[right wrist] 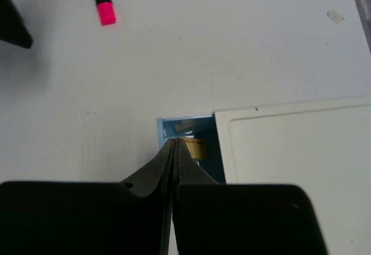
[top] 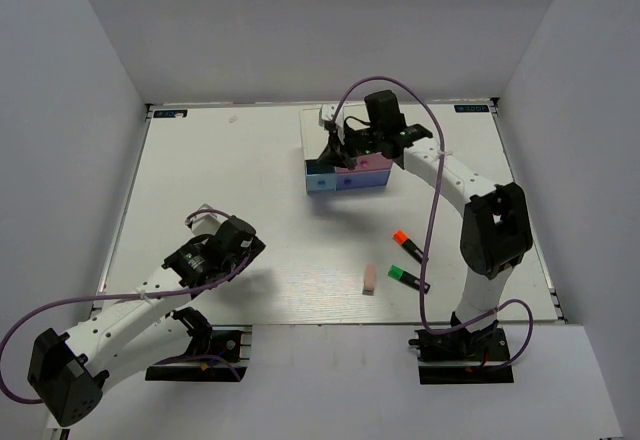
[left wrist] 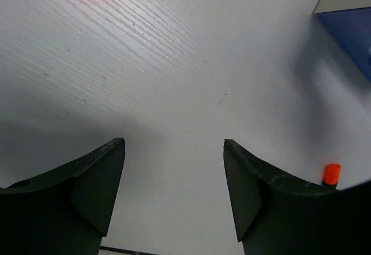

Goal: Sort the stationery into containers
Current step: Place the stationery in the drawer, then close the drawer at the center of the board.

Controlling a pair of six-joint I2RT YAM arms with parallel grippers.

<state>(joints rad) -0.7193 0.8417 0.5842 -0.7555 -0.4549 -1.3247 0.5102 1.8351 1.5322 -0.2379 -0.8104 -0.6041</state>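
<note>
One tan eraser block [right wrist: 196, 148] already sits in the open light blue drawer [right wrist: 163, 128] of the small white-topped box [right wrist: 290, 150], just under the right claw [right wrist: 175, 142], which is pinched shut on nothing. Left out on the white table [top: 230, 190] are the pink-capped black highlighter [right wrist: 103, 3], the orange-capped highlighter [top: 404, 245], the green-capped highlighter [top: 408, 278] and a pinkish eraser [top: 369, 278]. Over bare tabletop, the left claw [left wrist: 174, 150] hangs open and empty.

– How are the two arms built?
– The left arm [top: 120, 315] and the right arm [top: 450, 175] are made up of white links joined by black joint housings. Each is bolted to a black base plate [top: 465, 360].
– And the rest?
– A purple cable [top: 437, 210] is looped along each arm. The fingers [left wrist: 87, 191] of the left gripper [left wrist: 174, 148] are shaped as dark, blunt wedges. Those [right wrist: 153, 177] of the right gripper [right wrist: 175, 142] are black and tapered to thin tips.
</note>
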